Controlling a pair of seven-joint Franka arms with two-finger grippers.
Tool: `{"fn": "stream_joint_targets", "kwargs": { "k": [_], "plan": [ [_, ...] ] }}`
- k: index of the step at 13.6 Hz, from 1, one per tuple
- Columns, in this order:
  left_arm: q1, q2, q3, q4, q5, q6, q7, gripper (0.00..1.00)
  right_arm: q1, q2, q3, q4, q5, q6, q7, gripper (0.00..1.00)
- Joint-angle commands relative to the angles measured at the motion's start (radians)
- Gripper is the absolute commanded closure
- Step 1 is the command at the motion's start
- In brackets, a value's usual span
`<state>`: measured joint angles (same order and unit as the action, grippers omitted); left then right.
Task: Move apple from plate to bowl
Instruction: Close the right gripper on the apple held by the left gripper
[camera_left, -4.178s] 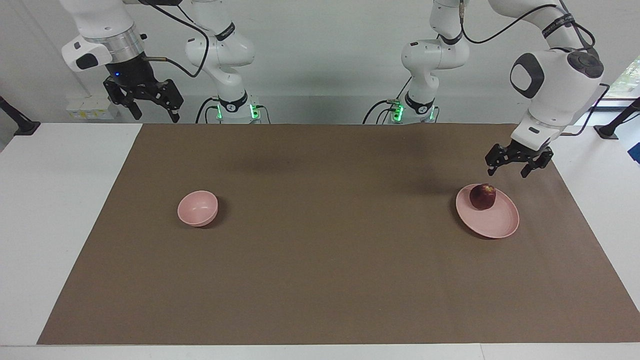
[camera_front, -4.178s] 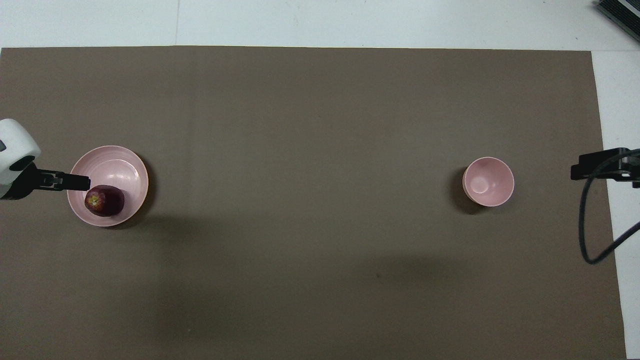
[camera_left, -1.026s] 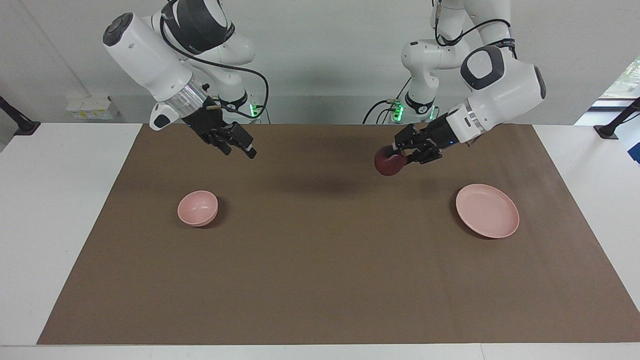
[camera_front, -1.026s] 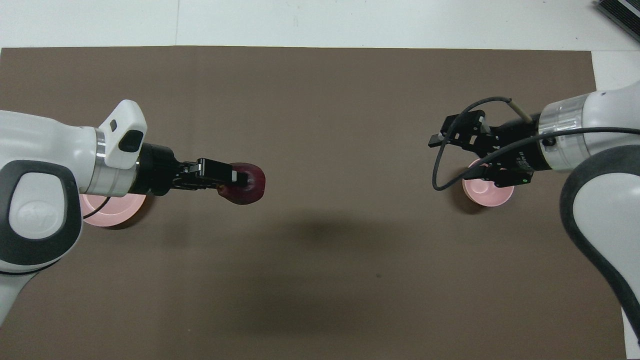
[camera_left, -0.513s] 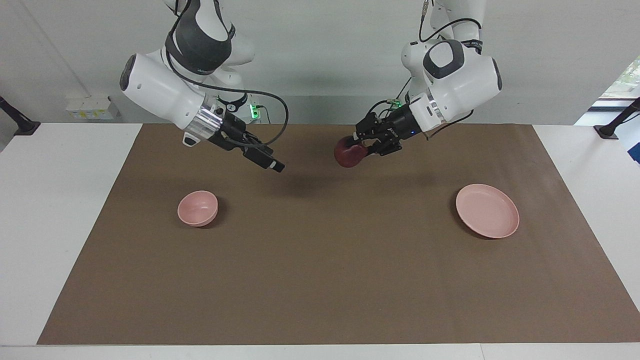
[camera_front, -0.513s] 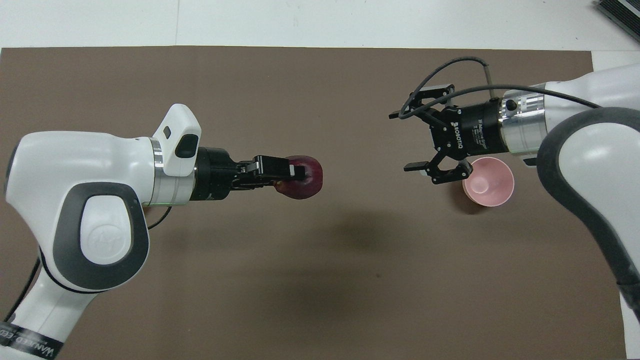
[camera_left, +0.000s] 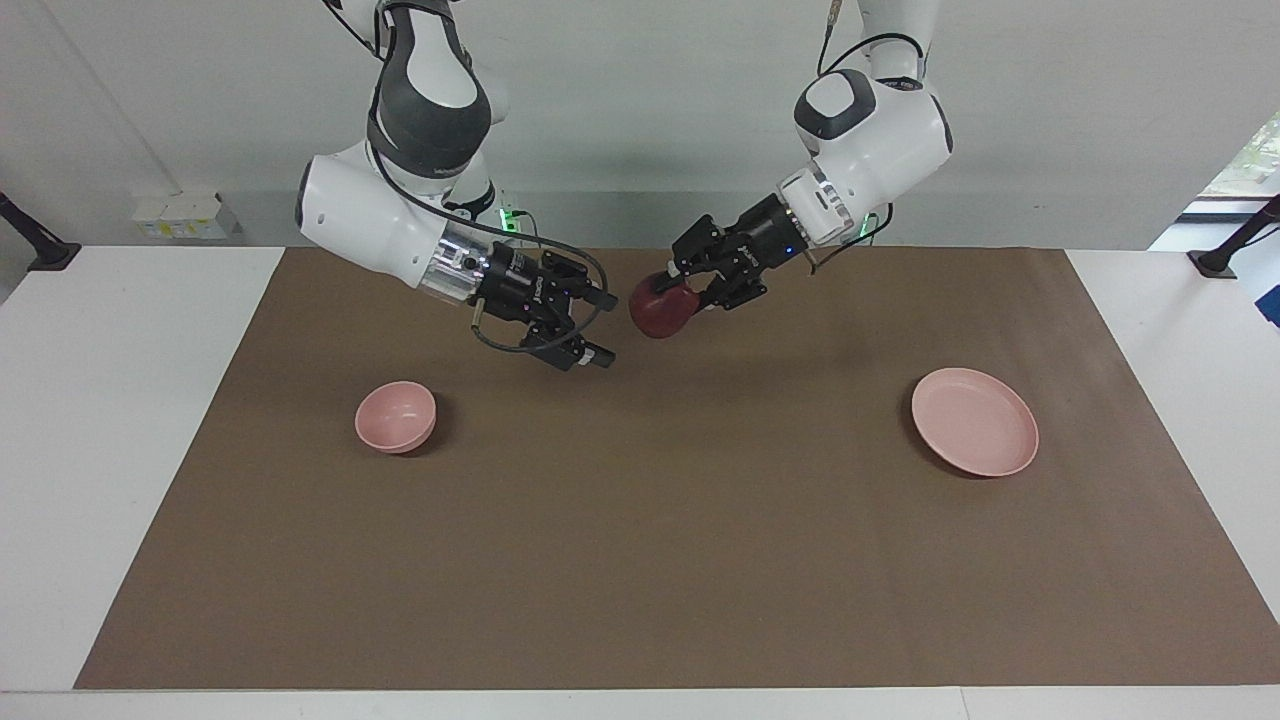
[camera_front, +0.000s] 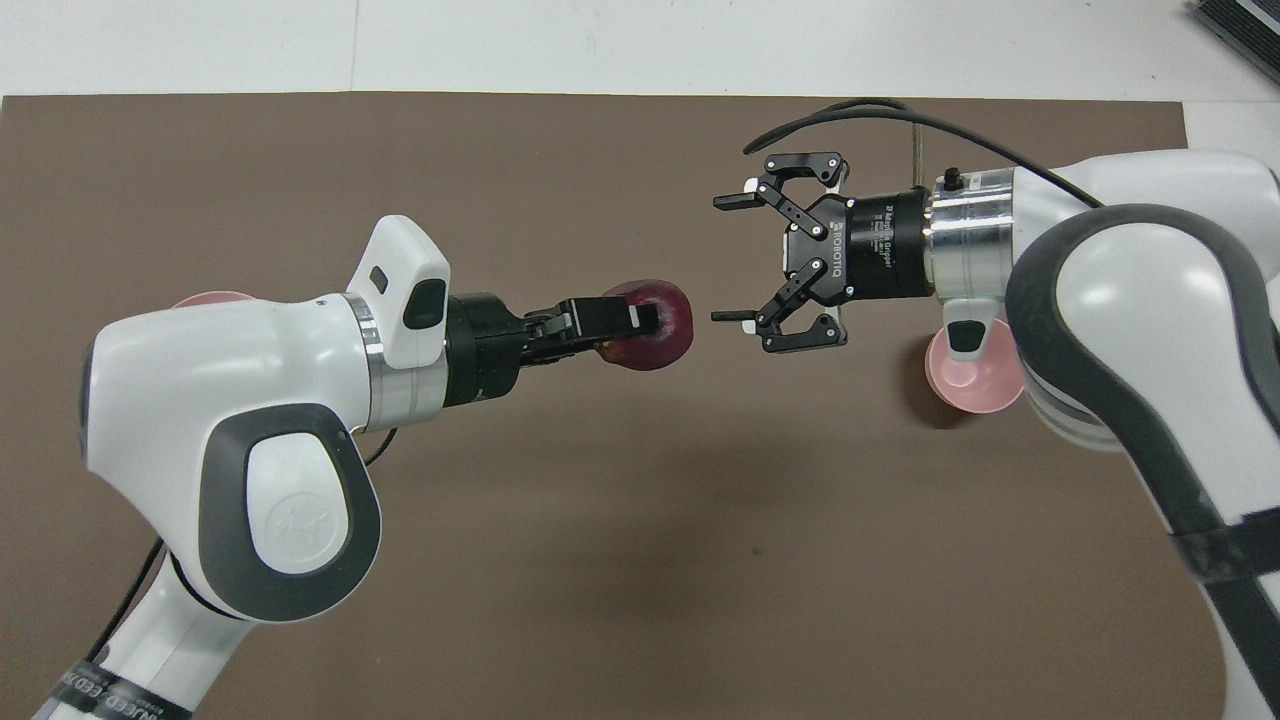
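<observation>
Above the mat, left tool (camera_front: 640, 322) grips the apple (camera_front: 655, 324) facing the wide-open "ROBOTIQ"-marked right tool (camera_front: 733, 260).

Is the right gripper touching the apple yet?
Apart. In the overhead view, brown mat shows between the open right gripper and the apple, which the left gripper holds over the middle of the table.

There is one apple (camera_left: 657, 311), one plate (camera_left: 975, 422), one bowl (camera_left: 396, 416) and two grippers: left gripper (camera_left: 683, 283), right gripper (camera_left: 592, 328).
</observation>
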<state>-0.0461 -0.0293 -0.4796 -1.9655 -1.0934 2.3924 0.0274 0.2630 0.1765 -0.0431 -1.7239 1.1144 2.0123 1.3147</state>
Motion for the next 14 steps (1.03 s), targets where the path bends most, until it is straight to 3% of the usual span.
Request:
{"fn": "stream_joint_targets", "kwargs": {
  "k": [1, 14],
  "plan": [
    [0.002, -0.003, 0.007, 0.003, -0.023, 0.030, -0.006, 1.00, 0.008, 0.006, 0.006, 0.000, 0.030, 0.011, 0.024, 0.00],
    [-0.006, 0.028, 0.006, 0.045, -0.010, 0.057, -0.058, 1.00, 0.128, 0.004, 0.008, -0.008, 0.015, 0.157, 0.021, 0.00]
  ]
}}
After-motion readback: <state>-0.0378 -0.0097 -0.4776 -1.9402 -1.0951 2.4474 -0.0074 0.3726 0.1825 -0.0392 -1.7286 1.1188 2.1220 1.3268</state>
